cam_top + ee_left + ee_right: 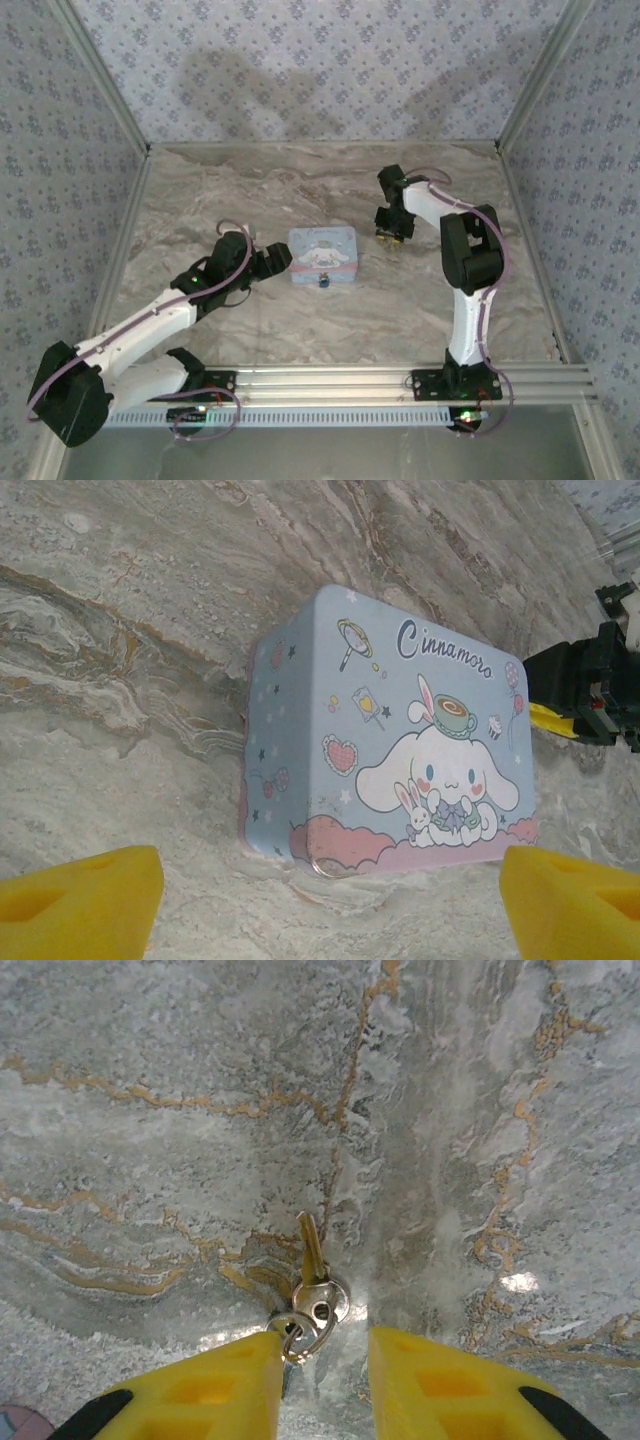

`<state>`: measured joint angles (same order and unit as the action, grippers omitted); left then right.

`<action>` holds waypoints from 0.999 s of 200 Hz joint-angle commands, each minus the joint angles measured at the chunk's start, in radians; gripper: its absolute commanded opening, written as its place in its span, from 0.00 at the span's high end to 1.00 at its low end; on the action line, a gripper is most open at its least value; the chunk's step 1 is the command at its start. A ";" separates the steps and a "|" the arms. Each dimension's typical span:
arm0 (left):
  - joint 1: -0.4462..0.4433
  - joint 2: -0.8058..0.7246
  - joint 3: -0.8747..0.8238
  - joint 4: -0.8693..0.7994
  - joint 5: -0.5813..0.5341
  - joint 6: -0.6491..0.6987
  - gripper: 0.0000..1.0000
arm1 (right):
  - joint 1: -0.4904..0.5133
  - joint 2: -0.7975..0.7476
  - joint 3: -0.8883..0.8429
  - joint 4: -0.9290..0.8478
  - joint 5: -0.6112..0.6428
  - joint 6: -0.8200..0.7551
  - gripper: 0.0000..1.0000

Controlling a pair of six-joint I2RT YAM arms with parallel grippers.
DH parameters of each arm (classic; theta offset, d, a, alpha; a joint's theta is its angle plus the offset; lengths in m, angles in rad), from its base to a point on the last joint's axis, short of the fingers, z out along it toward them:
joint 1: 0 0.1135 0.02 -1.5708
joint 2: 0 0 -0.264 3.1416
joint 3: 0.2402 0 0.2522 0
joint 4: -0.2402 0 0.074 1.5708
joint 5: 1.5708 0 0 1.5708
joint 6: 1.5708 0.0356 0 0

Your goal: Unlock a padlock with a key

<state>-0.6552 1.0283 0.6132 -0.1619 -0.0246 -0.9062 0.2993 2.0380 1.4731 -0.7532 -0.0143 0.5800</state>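
A small brass-and-silver key [318, 1285] lies flat on the marble table, its blade pointing away from the camera. It is joined by a ring [300, 1332] to a second key that is partly under my right gripper's left finger. My right gripper [325, 1345] [390, 238] is lowered over the key heads. Its yellow fingers stand a narrow gap apart and the left one touches the ring. The tiny dark padlock [323, 284] sits at the near side of the pale blue cartoon tin [323, 254] [400, 740]. My left gripper [283, 262] [330, 872] is wide open just left of the tin.
Patterned walls enclose the marble table [220, 190] on three sides. A metal rail [340, 380] runs along the near edge between the arm bases. In the left wrist view the right arm's dark wrist [590, 680] shows beyond the tin.
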 commanded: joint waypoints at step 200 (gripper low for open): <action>-0.020 -0.010 -0.025 -0.003 -0.005 -0.037 0.13 | -0.055 -0.013 -0.049 0.065 -0.075 -0.026 1.00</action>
<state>-0.6643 1.0283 0.5823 -0.1616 -0.0242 -0.9298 0.2501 2.0567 1.4773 -0.7162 -0.0795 0.5785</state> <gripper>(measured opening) 0.873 0.061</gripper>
